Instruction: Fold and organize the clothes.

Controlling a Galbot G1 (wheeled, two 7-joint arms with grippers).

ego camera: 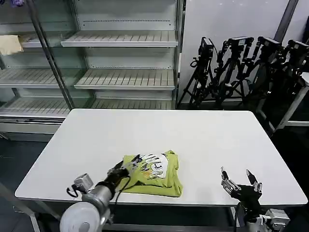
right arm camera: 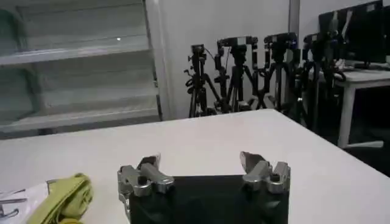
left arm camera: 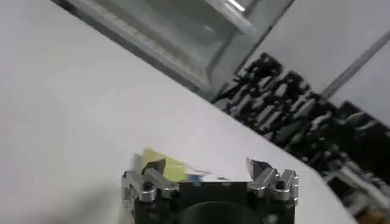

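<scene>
Near the front edge of the white rectangular tabletop [ego camera: 203,140], the left gripper [ego camera: 126,170] is hovering, its fingers spread and its tips above the left side of the lime yellow-green cotton T-shirt [ego camera: 164,181]. In the left wrist view the left gripper [left arm camera: 208,170] is showing its 2 fingers parted, with the T-shirt [left arm camera: 173,170] lying between and just beyond them.

The T-shirt is lying folded into a compact bundle close to the front edge, a little left of the middle, with its white printed graphic [ego camera: 155,166] facing up.

The right gripper [ego camera: 240,178] is hovering at the front right part of the tabletop, fingers spread and holding nothing, well apart from the T-shirt.

Beyond the far edge, empty white metal shelves [ego camera: 125,77] and black camera tripods [ego camera: 231,67] are standing.
</scene>
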